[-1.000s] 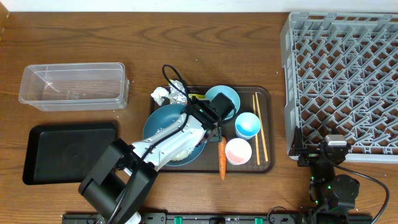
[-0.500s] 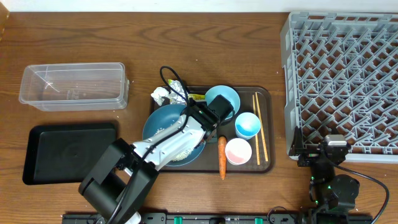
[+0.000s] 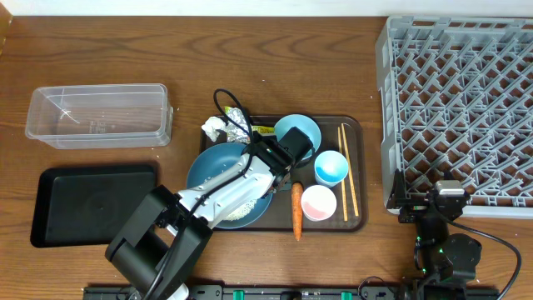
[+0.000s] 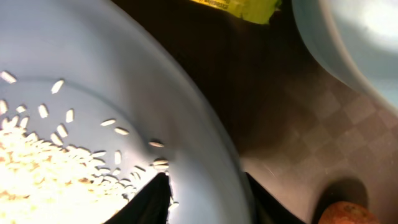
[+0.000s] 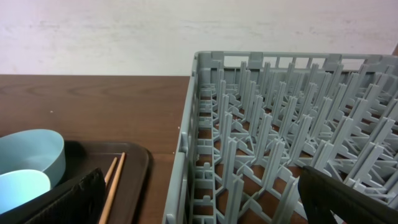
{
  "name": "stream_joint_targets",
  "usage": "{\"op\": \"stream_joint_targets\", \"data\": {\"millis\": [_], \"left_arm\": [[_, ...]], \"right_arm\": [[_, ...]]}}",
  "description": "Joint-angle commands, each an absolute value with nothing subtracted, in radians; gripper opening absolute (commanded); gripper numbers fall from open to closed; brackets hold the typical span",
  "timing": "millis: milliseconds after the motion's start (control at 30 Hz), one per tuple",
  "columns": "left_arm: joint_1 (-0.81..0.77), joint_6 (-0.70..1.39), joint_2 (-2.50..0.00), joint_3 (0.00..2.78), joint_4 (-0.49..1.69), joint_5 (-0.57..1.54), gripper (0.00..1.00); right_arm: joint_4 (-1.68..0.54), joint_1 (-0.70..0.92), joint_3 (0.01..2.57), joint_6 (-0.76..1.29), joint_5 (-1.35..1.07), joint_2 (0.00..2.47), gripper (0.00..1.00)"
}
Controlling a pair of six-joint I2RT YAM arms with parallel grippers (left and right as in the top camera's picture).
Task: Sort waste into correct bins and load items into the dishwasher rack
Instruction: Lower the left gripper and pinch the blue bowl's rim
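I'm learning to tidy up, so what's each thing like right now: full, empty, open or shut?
dark-blue bowl: upright, rice inside
light-blue bowl: upright, empty
blue-inside cup: upright, empty
pink-inside cup: upright, empty
clear tub: empty
black tray: empty
rack: empty
carrot: lying flat
left end effector: fingers astride the dark-blue bowl's rim
right end effector: open, holding nothing

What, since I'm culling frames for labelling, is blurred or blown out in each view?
Left wrist: shot too close, so the dark-blue bowl is soft and the rice blows out white at lower left. Right wrist: the rack is crisp under even light. Overhead: evenly lit and sharp throughout.
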State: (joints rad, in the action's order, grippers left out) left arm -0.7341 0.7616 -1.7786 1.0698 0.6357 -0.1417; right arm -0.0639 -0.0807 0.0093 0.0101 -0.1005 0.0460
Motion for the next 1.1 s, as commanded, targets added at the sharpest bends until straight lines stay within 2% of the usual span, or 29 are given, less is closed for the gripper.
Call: {"op": "stream_joint_targets", "data": {"millis": [0,367,500,733,867,1067], "left_arm": [[-0.731,0.765,-1.787,1.055,0.645,-0.170,0.35],[-0.731,0.760,-1.713,1.063,0.653,-0.170,0.28],[-0.731,0.760,-1.688,1.063,0.667,-0.169,0.21],[-0.730,0.760,-1.643,1.063,0.700,-0.169,0.19],[-0.730,0.757,-1.617,1.063,0.717,-0.170,0.10],[-0.727,0.752,-1.591,1.063,0.738,-0.170,0.06]], "right_arm": [[-0.064,-0.075,0.006,0.002,-0.102,0.046,0.99],[-0.064,-0.075,0.006,0.002,-0.102,0.046,0.99],[-0.064,-0.075,0.006,0.002,-0.102,0.046,0.99],[-0.064,-0.075,0.006,0.002,-0.102,0.046,0.99],[-0.065,-0.075,0.006,0.002,-0.102,0.046,0.99],[-0.065,-0.075,0.006,0.002,-0.102,0.046,0.99]]}}
